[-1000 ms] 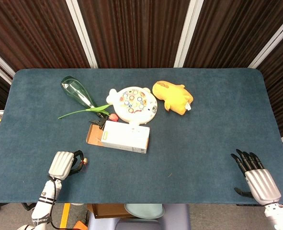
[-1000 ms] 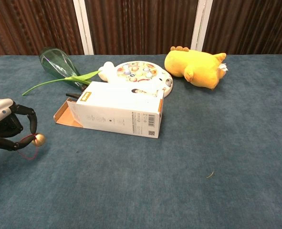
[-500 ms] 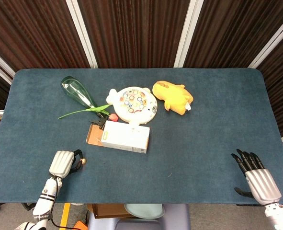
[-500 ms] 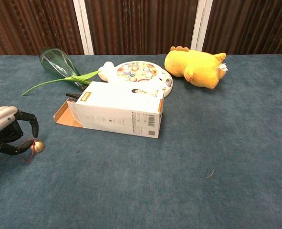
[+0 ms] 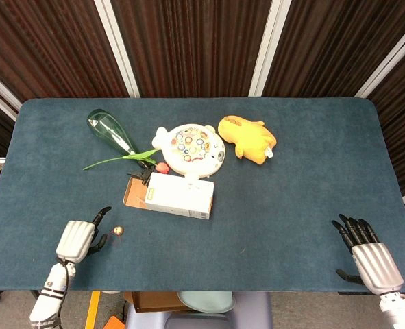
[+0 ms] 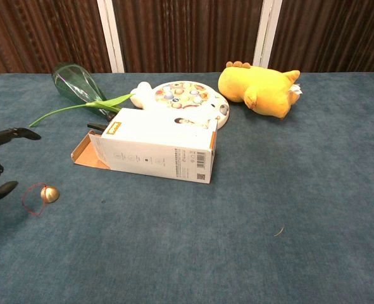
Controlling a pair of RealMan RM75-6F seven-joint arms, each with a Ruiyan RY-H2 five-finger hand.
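Chest view has the little gold bell (image 6: 49,194) sitting on the blue worktop (image 6: 288,190), just beside the left hand (image 5: 77,239), fingers (image 6: 12,133) spread, holding nothing. Right hand (image 5: 368,253) is splayed empty too, well apart.

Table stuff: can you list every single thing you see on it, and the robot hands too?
table: one, dark blue-green cloth top, under everything.
bell: one, small and gold with a red loop, lying near the left front edge.
box: one, white carton with an open brown flap, lying on its side in the middle.
vase: one, green glass, lying down at the back left.
tulip: one, pinkish-red with a long green stem, between the vase and the box.
fishing toy: one, round and white with coloured spots, behind the box.
plush toy: one, yellow, lying right of the fishing toy.
left robot hand: one, silver with black fingers spread, just beside the bell, not touching it.
right robot hand: one, silver and black, open at the right front corner.
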